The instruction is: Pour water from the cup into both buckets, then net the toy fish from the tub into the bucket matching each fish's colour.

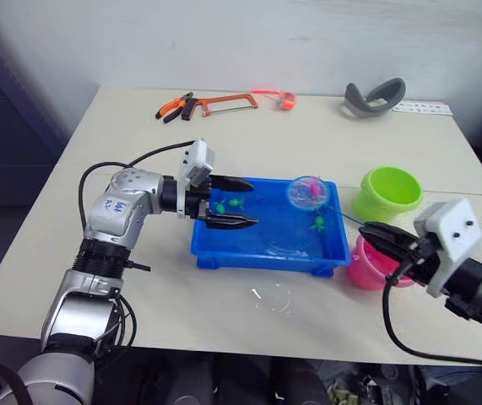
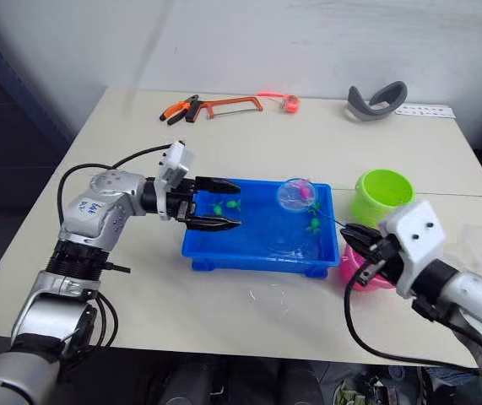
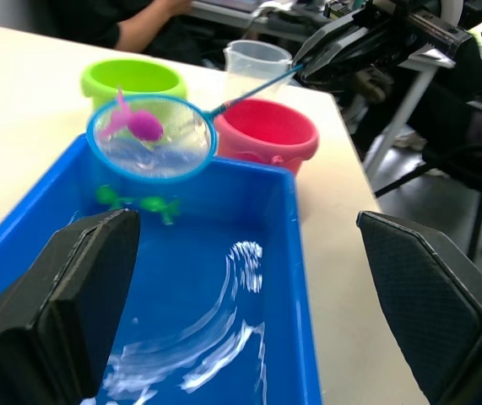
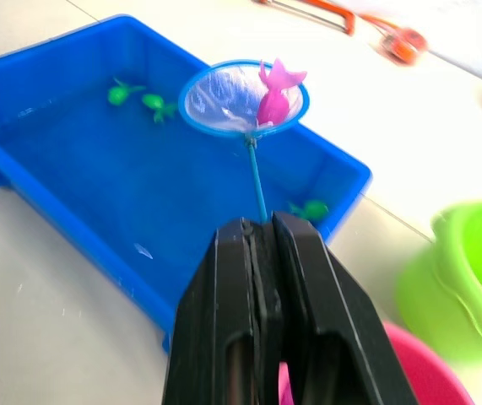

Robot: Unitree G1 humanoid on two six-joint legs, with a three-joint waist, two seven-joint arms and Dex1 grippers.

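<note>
While the right gripper [image 4: 262,232] is clenched on the thin handle of the net [image 4: 242,99], the hoop hangs above the far right corner of the tub [image 1: 224,245], with a pink fish [image 4: 273,99] lying in the mesh. Left gripper [image 1: 239,202] is spread wide over the tub's left end, grasping nothing. Green fish [image 1: 235,203] lie in the water. Green bucket [image 1: 387,192] and pink bucket [image 1: 367,268] stand just beside the tub's right wall. Left wrist view shows a clear cup [image 3: 256,64] behind the pink bucket. Hacksaw [image 1: 224,104] and pliers [image 1: 173,108] lie side by side along the table's [image 1: 97,152] far edge.
</note>
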